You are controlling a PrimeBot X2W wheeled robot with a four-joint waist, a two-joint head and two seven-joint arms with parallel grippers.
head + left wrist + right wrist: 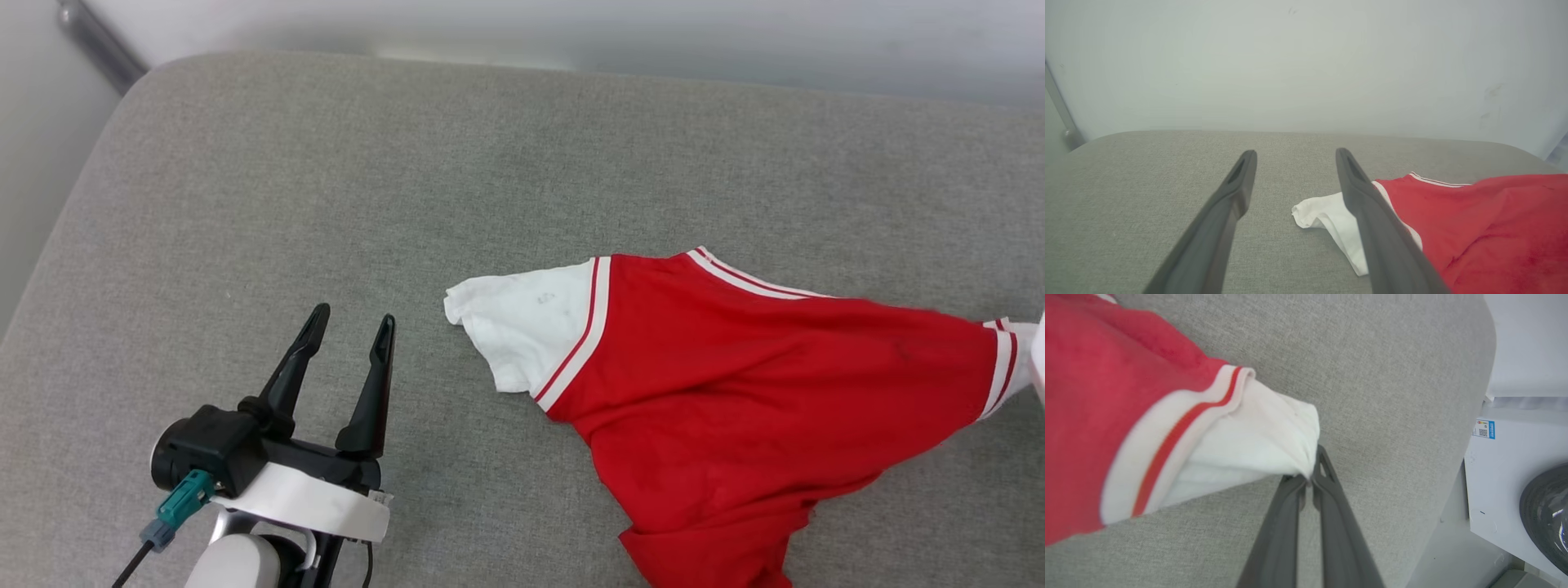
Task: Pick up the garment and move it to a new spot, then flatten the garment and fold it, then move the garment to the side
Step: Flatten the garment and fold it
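Note:
The garment (735, 367), a red jersey with white sleeves and striped trim, lies stretched across the right half of the grey cushion (326, 180). One white sleeve (522, 327) rests flat toward the middle. My right gripper (1310, 473) is shut on the other white sleeve (1257, 449), which is lifted off the cushion and pulled taut. My left gripper (353, 322) stands open at the lower left, empty, a short way left of the flat sleeve. In the left wrist view that sleeve (1327, 214) lies just beyond my left gripper (1296, 157), partly behind the right finger.
A pale wall (1306, 61) rises behind the cushion's far edge. Past the cushion's right edge stands a white appliance (1506, 473) with a dark round door. A grey bar (98, 41) runs at the far left corner.

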